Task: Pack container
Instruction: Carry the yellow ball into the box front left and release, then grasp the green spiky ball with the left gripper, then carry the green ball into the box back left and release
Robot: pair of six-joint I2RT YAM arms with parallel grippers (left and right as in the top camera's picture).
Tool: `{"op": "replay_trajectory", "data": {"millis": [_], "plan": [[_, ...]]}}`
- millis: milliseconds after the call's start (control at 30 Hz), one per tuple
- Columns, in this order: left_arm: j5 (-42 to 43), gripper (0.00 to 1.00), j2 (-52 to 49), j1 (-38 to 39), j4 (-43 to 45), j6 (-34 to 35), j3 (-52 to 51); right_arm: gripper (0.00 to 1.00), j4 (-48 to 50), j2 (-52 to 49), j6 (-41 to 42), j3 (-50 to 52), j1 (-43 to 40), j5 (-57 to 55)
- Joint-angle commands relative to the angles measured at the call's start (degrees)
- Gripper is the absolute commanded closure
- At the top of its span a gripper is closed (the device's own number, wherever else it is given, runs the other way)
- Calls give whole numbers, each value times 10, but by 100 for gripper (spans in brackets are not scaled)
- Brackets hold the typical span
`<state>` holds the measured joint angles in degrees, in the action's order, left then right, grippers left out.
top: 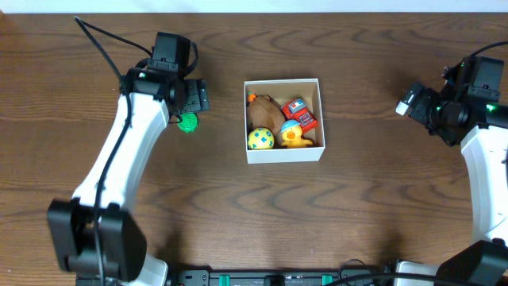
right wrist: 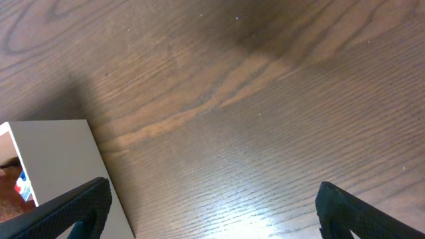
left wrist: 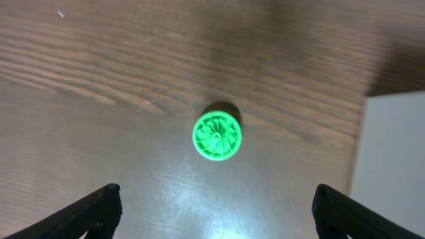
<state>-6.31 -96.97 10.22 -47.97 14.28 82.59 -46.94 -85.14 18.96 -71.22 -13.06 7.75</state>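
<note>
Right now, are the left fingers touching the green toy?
Apart. The left wrist view shows the green toy lying on the table ahead of the wide-spread left fingers, with bare wood in the gap.

This looks like a robot lab: a white left arm (top: 127, 151) and a white right arm (top: 486, 171), with black cables (top: 95, 36) and small green lights (top: 435, 94), stand at a plain brown wooden desk (top: 373, 206)
</note>
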Motion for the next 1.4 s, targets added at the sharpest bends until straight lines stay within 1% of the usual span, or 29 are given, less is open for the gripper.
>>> {"op": "replay_trajectory", "data": {"millis": [0,67,200,533,600,633,767,900,1033,1233,1367], "plan": [[16,7,-63,-19,16,-24,-3,1,-1,-3,7,-3,-4,2],[16,7,-93,-26,31,-36,-3,1,0,-3,7,-3,-4,2],[16,7,-138,-33,57,-36,-3,1,0,-3,7,-3,-4,2],[19,7,-211,-34,74,-38,-3,1,0,-3,7,-3,-4,2],[19,9,-219,-34,79,-38,-3,1,-1,-3,7,-3,-4,2],[19,14,-222,-34,81,-40,-3,1,0,-3,7,-3,-4,2],[19,24,-226,-34,82,-42,-3,1,0,-3,7,-3,-4,2],[19,38,-226,-34,82,-42,-3,1,-1,-3,7,-3,-4,2],[30,48,-226,-34,82,-42,-3,1,-1,-3,7,-3,-4,2],[44,53,-208,-34,74,-42,-2,1,-1,-3,7,-3,-4,2],[44,53,-155,-33,56,-47,6,1,-1,-3,7,-3,-4,2]]}}
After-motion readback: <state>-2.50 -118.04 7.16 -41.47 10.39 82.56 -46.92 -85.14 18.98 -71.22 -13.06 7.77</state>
